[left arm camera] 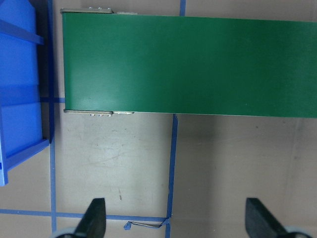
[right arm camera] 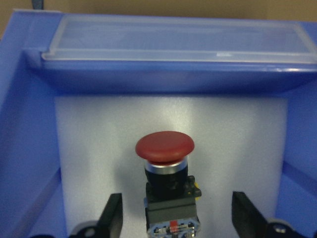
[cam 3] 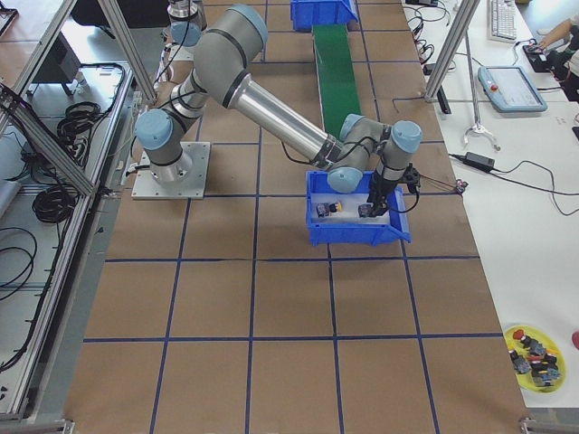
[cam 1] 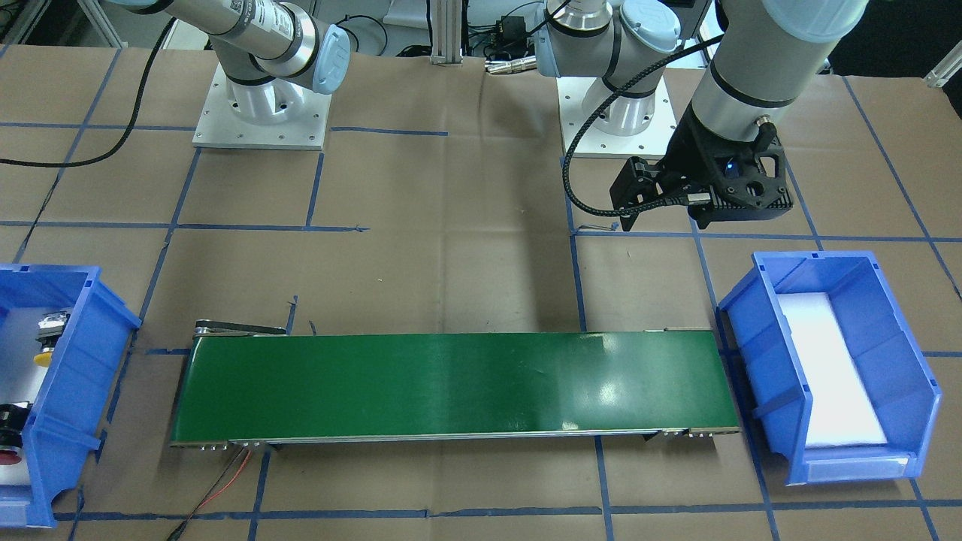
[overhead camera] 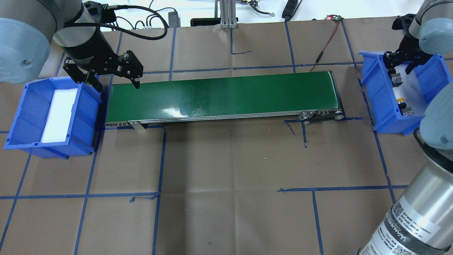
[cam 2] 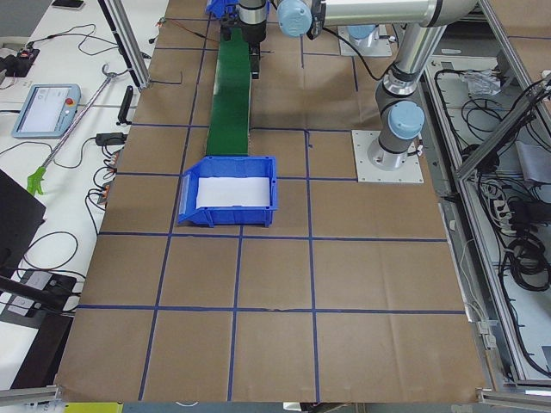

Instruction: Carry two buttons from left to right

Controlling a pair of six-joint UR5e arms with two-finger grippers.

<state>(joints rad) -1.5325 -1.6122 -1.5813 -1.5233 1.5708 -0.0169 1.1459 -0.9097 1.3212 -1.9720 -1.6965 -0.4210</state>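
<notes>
Red button [right arm camera: 165, 148] between fingers of released right claw [right arm camera: 178, 215], left claw [left arm camera: 177, 208] released, arm sticker [overhead camera: 407, 226] lettering blurred

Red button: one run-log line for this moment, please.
right fingers: open, astride red button | left fingers: open, empty | yellow button: in bin

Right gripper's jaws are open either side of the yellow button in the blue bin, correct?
No, it is the red button, not the yellow. The right wrist view shows the right gripper, jaws open, either side of it in the blue bin.
</notes>
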